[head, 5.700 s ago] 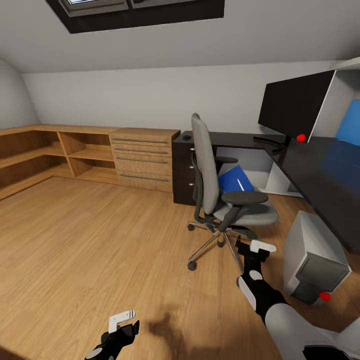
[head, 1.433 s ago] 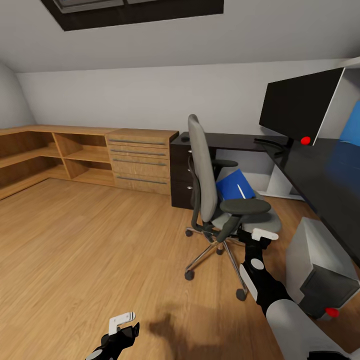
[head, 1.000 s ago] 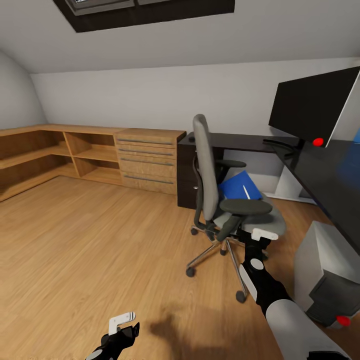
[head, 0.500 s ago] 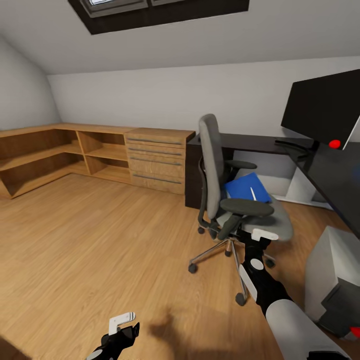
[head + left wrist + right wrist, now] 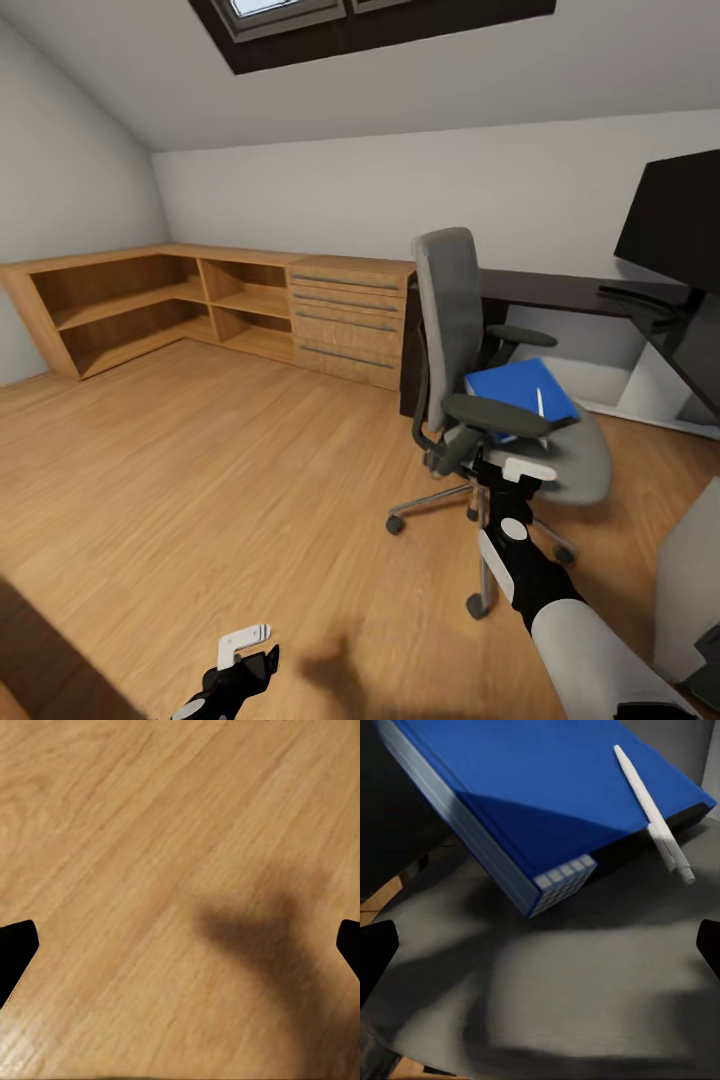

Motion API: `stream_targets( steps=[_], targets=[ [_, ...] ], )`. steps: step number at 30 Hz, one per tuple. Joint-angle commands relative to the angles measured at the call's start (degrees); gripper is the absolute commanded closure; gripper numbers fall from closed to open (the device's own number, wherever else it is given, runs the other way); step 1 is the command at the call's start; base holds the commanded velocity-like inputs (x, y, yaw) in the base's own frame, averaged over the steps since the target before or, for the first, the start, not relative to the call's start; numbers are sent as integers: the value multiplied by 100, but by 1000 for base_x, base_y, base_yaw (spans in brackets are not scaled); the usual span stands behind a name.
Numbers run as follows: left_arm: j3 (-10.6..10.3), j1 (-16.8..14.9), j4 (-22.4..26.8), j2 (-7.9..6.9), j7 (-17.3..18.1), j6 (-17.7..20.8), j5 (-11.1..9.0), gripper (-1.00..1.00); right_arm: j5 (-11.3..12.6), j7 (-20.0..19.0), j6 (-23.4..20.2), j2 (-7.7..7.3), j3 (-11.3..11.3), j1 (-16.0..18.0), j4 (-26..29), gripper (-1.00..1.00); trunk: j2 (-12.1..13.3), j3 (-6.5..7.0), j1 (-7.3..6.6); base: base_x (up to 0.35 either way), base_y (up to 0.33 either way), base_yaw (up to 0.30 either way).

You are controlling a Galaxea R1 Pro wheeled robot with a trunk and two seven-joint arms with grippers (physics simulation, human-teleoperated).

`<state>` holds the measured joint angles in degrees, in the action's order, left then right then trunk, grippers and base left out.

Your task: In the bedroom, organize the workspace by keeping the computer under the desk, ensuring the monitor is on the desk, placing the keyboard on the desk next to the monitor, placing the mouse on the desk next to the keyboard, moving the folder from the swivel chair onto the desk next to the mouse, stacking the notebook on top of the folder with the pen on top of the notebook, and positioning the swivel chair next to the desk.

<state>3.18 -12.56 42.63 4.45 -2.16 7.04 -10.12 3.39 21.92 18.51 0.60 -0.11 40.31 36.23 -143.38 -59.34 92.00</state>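
right gripper (image 5: 512, 482), fingers spread, hangs just before the folder (image 5: 555, 795) on the swivel chair (image 5: 560, 465).

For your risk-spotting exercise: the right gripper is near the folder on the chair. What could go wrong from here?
1. The pen lies loose on the tilted folder; lifting may roll it off.
2. The swivel chair sits on castors, so a push from the right gripper could roll it away.
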Motion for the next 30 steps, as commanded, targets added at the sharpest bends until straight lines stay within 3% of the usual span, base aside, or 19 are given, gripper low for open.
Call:
stream_targets(
  steps=[1,23,30],
  targets=[
    [7,-1,10,4,-13,35,-60,-100,31,-4,30,1,2,3,-2,-100,-2,-5,-1,0,0,240],
    [7,-1,12,4,-13,35,-60,-100,32,-5,30,1,1,5,-2,-100,-2,-5,-1,0,0,238],
    [7,-1,12,4,-13,30,-60,-100,39,-10,30,1,2,4,-2,-100,-2,-5,-1,0,0,58]
  ],
)
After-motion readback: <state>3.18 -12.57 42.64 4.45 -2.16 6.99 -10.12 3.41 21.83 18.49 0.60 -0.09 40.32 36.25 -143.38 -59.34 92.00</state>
